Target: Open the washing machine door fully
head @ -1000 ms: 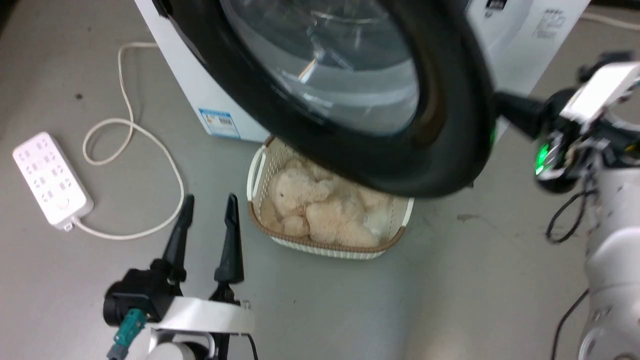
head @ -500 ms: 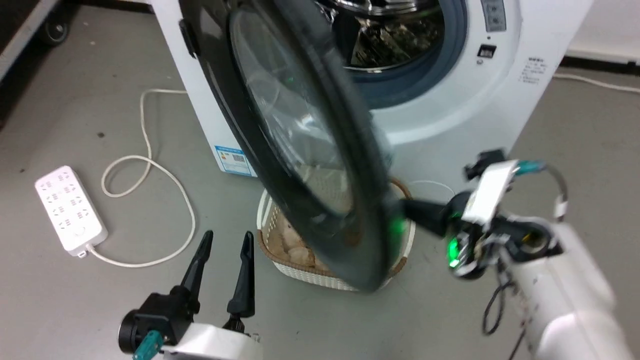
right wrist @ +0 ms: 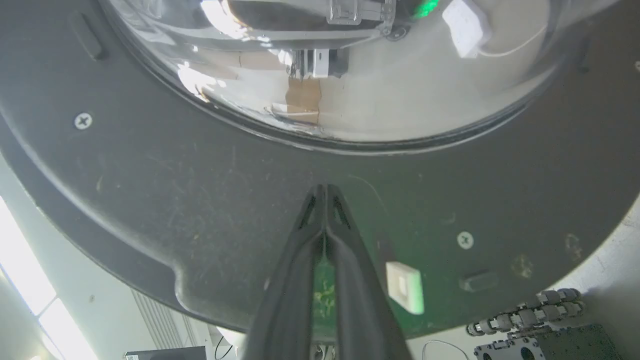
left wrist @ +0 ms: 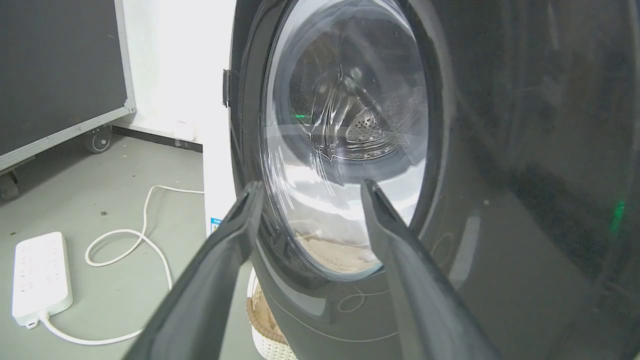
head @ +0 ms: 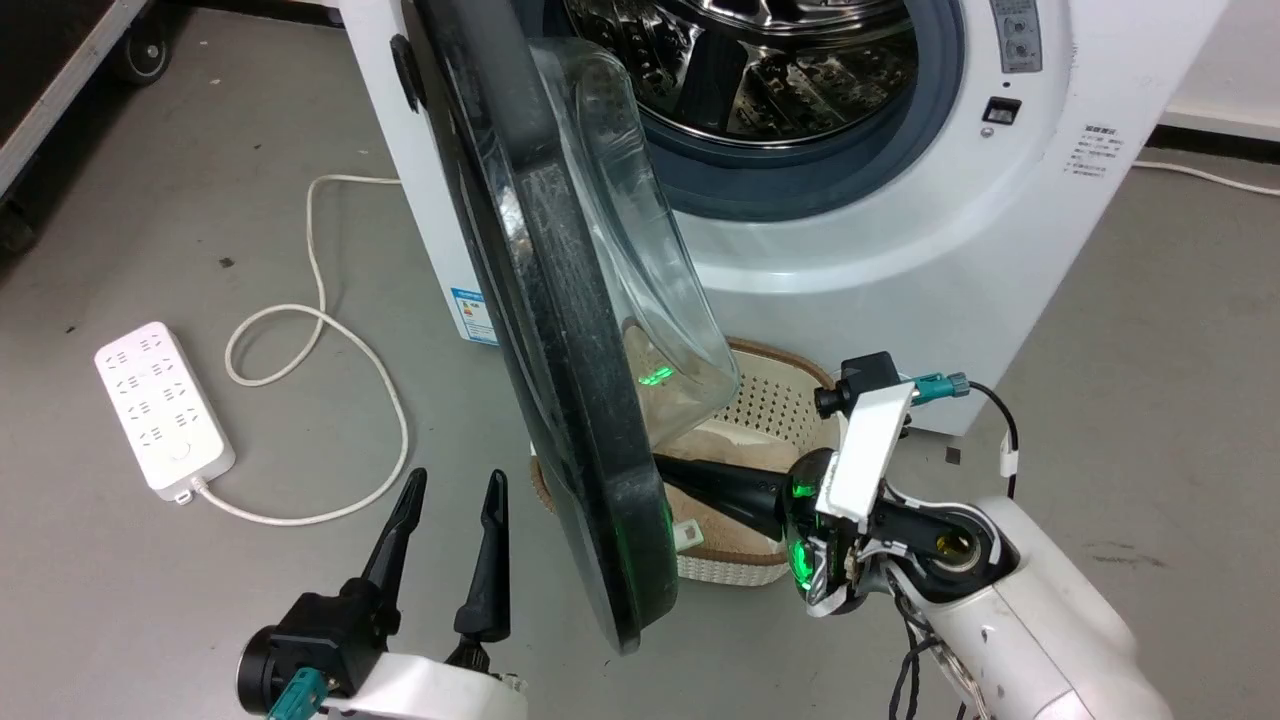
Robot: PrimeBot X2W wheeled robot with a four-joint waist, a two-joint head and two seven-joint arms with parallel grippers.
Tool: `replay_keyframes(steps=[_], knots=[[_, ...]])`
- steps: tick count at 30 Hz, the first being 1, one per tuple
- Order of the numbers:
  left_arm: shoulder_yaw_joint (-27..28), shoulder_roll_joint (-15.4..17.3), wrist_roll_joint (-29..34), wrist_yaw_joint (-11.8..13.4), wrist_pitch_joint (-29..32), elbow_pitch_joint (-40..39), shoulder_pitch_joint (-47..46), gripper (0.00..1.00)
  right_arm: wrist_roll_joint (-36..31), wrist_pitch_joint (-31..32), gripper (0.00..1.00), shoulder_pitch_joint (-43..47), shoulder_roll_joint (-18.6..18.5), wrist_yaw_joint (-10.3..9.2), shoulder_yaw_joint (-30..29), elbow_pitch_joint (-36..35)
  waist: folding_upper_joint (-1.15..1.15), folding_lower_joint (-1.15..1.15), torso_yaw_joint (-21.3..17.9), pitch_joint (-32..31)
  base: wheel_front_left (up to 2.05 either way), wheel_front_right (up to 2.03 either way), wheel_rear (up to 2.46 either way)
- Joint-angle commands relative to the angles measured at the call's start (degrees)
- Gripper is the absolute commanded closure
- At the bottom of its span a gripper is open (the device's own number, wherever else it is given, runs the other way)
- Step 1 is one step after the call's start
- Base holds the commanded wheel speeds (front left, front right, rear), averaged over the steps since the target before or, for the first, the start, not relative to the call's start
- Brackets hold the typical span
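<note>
The white washing machine [head: 900, 260] has its mouth bare. The washing machine door [head: 565, 400] stands about halfway open, tall, with its thin edge turned to the head camera. The end fixed to the machine is far from both sets of jaws, and the free end is the near one. The right gripper [right wrist: 325, 190] is on the inside of the door, the side with the glass bowl [right wrist: 320, 75]. Its jaws are pressed together with nothing between them. Their tips look to touch the black ring [right wrist: 215, 190] straight ahead, just under the bowl. The left gripper [head: 455, 482] is on the outer side. Its jaws are wide apart and hold nothing, and the door is ahead of them and to their right, near but not touching. So the right arm is the nearer one. I think the next move is the right gripper drawing back from the door, toward the robot's right, while the door stays about where it is.
</note>
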Motion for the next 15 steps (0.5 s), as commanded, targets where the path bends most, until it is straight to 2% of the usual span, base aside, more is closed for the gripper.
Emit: replay_keyframes(steps=[1, 3, 4, 5, 8, 11, 12, 13, 14, 15], knots=[[0.0, 0.0, -0.2, 0.1, -0.3, -0.4, 0.2, 0.0, -0.1, -0.7, 1.0, 0.9, -0.1, 0.06, 0.4, -0.4, 0.0, 0.0, -0.2, 0.1, 0.0, 0.0, 0.0], [0.1, 0.0, -0.3, 0.3, -0.3, -0.4, 0.1, 0.0, -0.4, -2.5, 1.0, 0.9, -1.0, 0.06, 0.1, -1.2, 0.0, 0.0, -0.6, -0.1, 0.0, 0.0, 0.0], [0.1, 0.0, -0.4, 0.3, -0.3, -0.4, 0.1, 0.0, -1.4, -3.9, 0.43, 0.8, -2.0, 0.06, 0.1, -2.5, 0.0, 0.0, -0.9, -0.2, 0.0, 0.0, 0.0], [0.2, 0.0, -0.5, 0.3, -0.3, -0.3, 0.0, 0.0, -2.8, -5.4, 0.0, 1.0, -3.2, 0.06, 0.1, -3.6, 0.0, 0.0, -1.1, -0.4, 0.0, 0.0, 0.0], [0.6, 0.0, -1.0, 0.3, -0.3, -0.2, 0.0, 0.0, -6.3, -10.9, 0.0, 2.6, -6.7, 0.06, -1.2, -7.2, 0.0, 0.0, -1.9, -1.1, 0.0, 0.0, 0.0], [1.3, 0.0, -1.3, 0.2, -0.3, 0.0, -0.1, 0.0, -14.0, -19.8, 0.0, 4.2, -11.5, 0.06, -2.4, -12.4, 0.0, 0.0, -2.8, -2.1, 0.0, 0.0, 0.0], [1.3, 0.0, -1.3, 0.2, -0.3, 0.0, -0.1, 0.0, -14.0, -19.8, 0.0, 4.2, -11.5, 0.06, -2.4, -12.4, 0.0, 0.0, -2.8, -2.1, 0.0, 0.0, 0.0], [1.9, 0.0, -1.5, 0.1, -0.3, 0.1, -0.1, 0.0, -20.9, -26.4, 0.0, 6.3, -15.0, 0.06, -2.7, -17.1, 0.0, 0.0, -3.2, -2.8, 0.0, 0.0, 0.0], [1.9, 0.0, -1.5, 0.1, -0.3, 0.1, -0.1, 0.0, -20.9, -26.4, 0.0, 6.3, -15.0, 0.06, -2.7, -17.1, 0.0, 0.0, -3.2, -2.8, 0.0, 0.0, 0.0], [2.2, 0.0, -1.6, 0.1, -0.3, 0.1, -0.1, 0.0, -24.6, -30.3, 0.0, 7.6, -16.7, 0.06, -3.1, -19.0, 0.0, 0.0, -3.5, -3.0, 0.0, 0.0, 0.0]])
